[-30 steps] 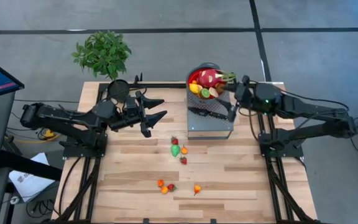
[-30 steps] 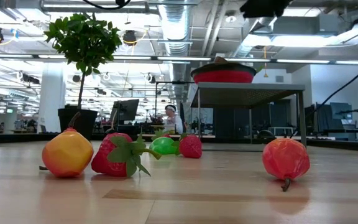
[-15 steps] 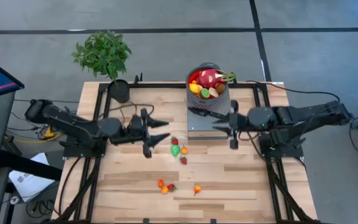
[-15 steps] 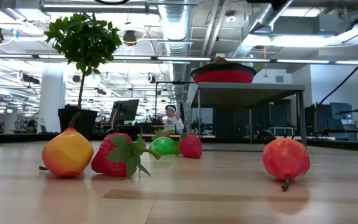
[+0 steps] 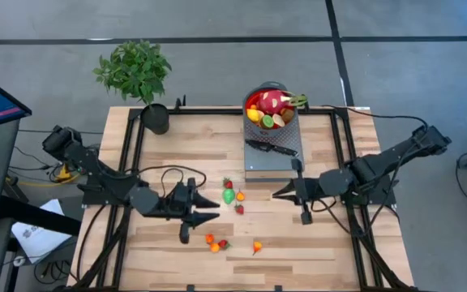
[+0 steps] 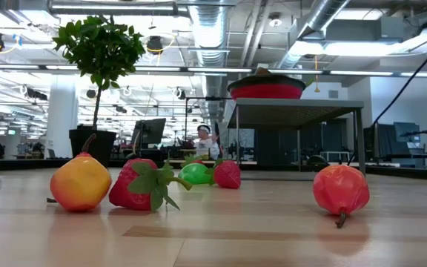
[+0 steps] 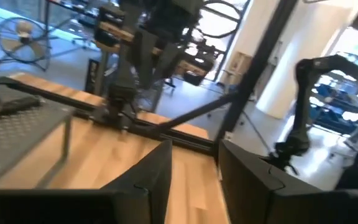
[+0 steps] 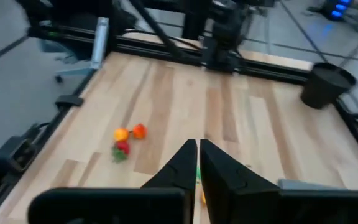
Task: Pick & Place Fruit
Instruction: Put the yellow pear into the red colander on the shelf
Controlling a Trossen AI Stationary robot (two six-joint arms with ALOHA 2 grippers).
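The fruit is split between two places: a heap already sits in the red bowl (image 5: 271, 111) on the raised grey stand (image 5: 272, 158) at the far side of the counter (image 5: 177, 251), and several loose pieces remain on the wood. Starting at the left gripper (image 5: 209, 212), it hangs well above the counter's near-left part, holding nothing, its two dark fingers (image 7: 153, 180) standing a moderate way apart in its own wrist view; just past its tips lie the orange and red pieces of the near cluster (image 5: 216, 242), with one more orange piece (image 5: 257, 246) a little further toward the right. The right gripper (image 5: 279, 193) reaches in from the opposite side, its fingers (image 8: 185, 163) pressed together with nothing between them, pointing toward the middle cluster (image 5: 233, 194) of a strawberry, a green piece and small red and orange ones. Beyond that, the bowl holds the pink-red dragon fruit (image 5: 272, 101) with yellow, green and brown pieces around it, and a black-handled knife (image 5: 271, 148) lies on the stand beside it. By my judgement the task is partly done: the bowl is well filled, but the two clusters and the single piece on the wood are yet to be picked up and carried over.
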